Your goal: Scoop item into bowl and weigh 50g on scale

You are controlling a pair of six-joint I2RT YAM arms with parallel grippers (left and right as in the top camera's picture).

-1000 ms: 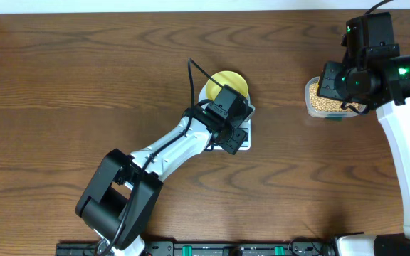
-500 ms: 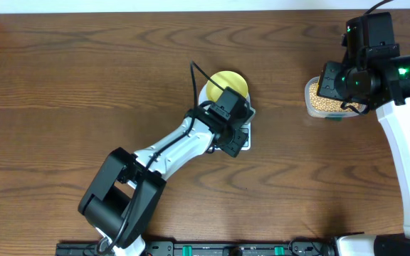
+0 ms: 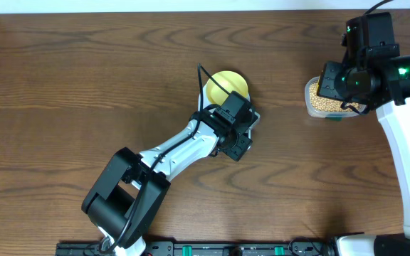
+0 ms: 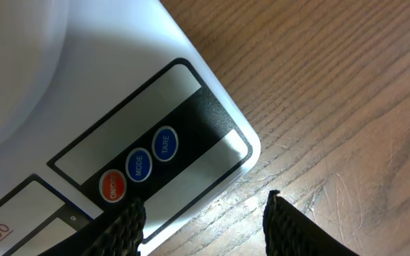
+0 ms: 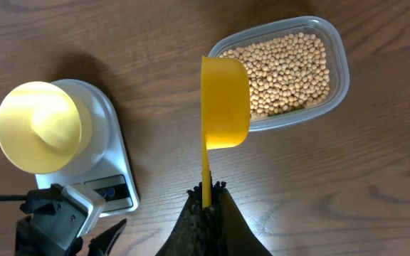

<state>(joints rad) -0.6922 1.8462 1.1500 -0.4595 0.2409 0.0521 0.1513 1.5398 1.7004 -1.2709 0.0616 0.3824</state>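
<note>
The pale-yellow bowl stands on the white scale; it also shows in the right wrist view. My left gripper is open and empty, low at the scale's front right corner. One finger is over the panel beside the red button, the other over the wood. My right gripper is shut on the handle of a yellow scoop, held on edge above the left end of the clear tub of tan beans. I cannot see the scoop's inside.
The tub sits at the right, about a hand's width from the scale. The left arm stretches diagonally from the front edge to the scale. Two blue buttons lie beside the red one. Bare wood surrounds everything.
My left gripper has shifted slightly right and toward the front over the scale's button panel. The right arm and scoop have not moved.
</note>
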